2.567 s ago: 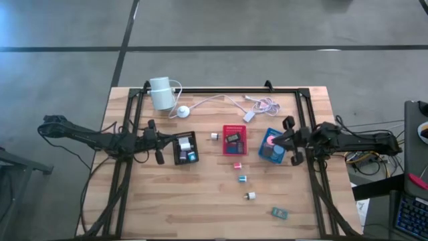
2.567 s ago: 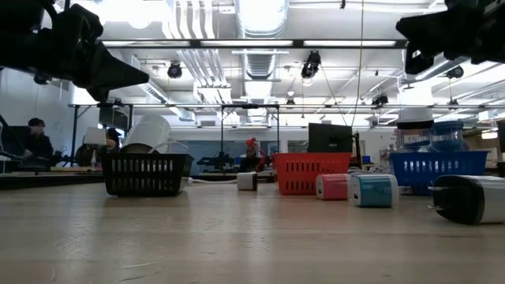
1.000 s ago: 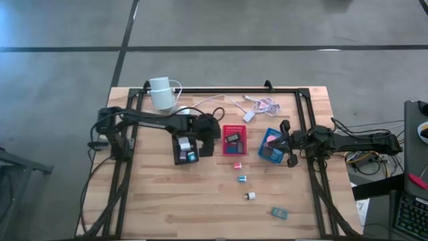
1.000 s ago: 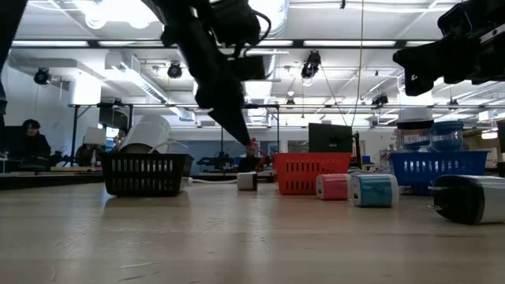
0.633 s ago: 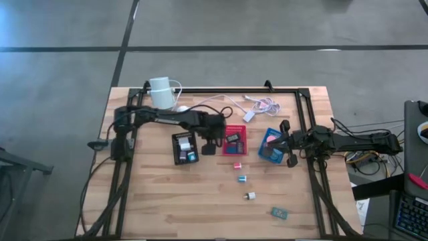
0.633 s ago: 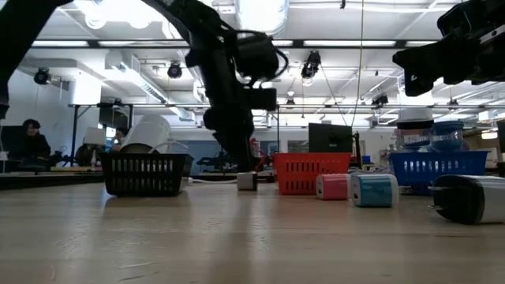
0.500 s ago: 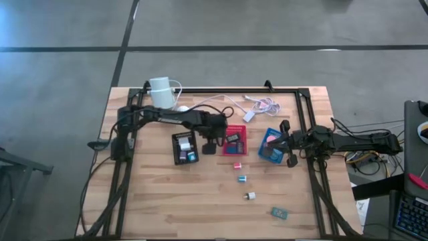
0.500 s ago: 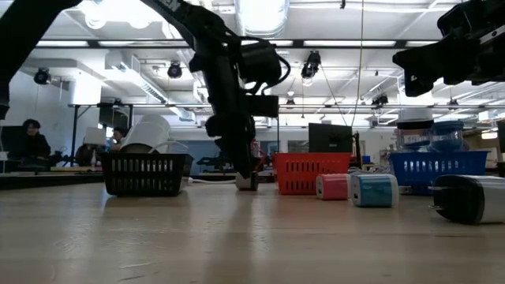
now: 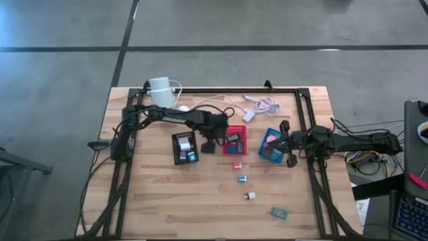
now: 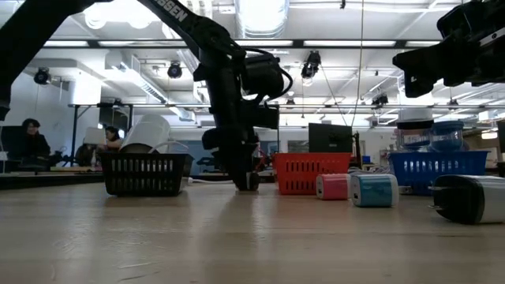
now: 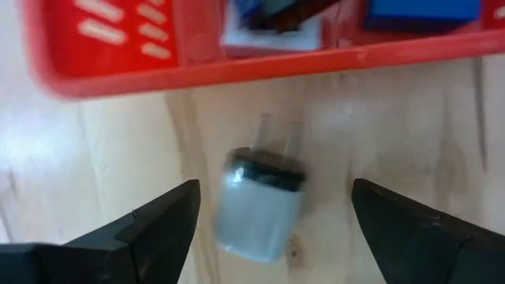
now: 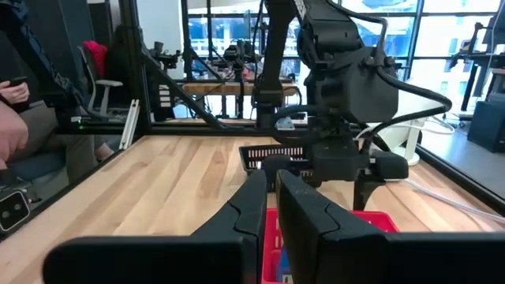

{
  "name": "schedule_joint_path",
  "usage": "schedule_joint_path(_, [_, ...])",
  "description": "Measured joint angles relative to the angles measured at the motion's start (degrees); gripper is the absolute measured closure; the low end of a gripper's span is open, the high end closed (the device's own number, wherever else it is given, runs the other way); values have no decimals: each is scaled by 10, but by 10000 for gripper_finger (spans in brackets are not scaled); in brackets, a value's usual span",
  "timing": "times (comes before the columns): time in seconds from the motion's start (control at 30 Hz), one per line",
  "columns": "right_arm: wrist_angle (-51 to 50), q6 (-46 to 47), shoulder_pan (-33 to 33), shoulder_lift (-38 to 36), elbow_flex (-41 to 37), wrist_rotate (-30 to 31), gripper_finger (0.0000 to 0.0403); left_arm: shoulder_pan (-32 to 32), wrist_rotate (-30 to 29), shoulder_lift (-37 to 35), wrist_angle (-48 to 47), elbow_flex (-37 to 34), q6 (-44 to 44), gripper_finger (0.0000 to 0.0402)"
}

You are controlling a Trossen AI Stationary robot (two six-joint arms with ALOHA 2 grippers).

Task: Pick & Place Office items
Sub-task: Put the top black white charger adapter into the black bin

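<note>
Now, left gripper (image 11: 272, 209): jaws spread wide, straddling white block (image 11: 261, 207) on desk (image 9: 167, 194) beside red tray (image 11: 110, 55), ready to pinch.
Right gripper (image 12: 268, 197): jaws pressed together, waiting over blue tray (image 9: 267, 155).

The gap between the black tray (image 9: 184, 148) and the red tray (image 9: 235, 139) is taken up by the left gripper (image 9: 208, 146), lowered with fingers spread either side of a small white block (image 11: 260, 207) close to the red tray's wall. Toward 5 o'clock of the red tray, a diagonal row of small blocks (image 9: 242, 179) interrupts the wood. Open table (image 9: 154, 201) is left toward 7 o'clock.
</note>
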Motion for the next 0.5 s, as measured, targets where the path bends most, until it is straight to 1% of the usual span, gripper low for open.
schedule_joint_path(0.13, [0, -1, 0, 1, 0, 0, 374, 0, 1, 0, 0, 0, 37, 73])
schedule_joint_path(0.23, [0, -4, 0, 1, 0, 0, 374, 0, 0, 0, 0, 0, 49, 95])
schedule_joint_path(0.37, [0, -4, 0, 2, 0, 0, 374, -1, 2, 0, -3, 0, 47, 151])
schedule_joint_path(0.5, [0, -4, 0, 3, 0, 0, 374, 0, 1, 0, -4, 0, 48, 231])
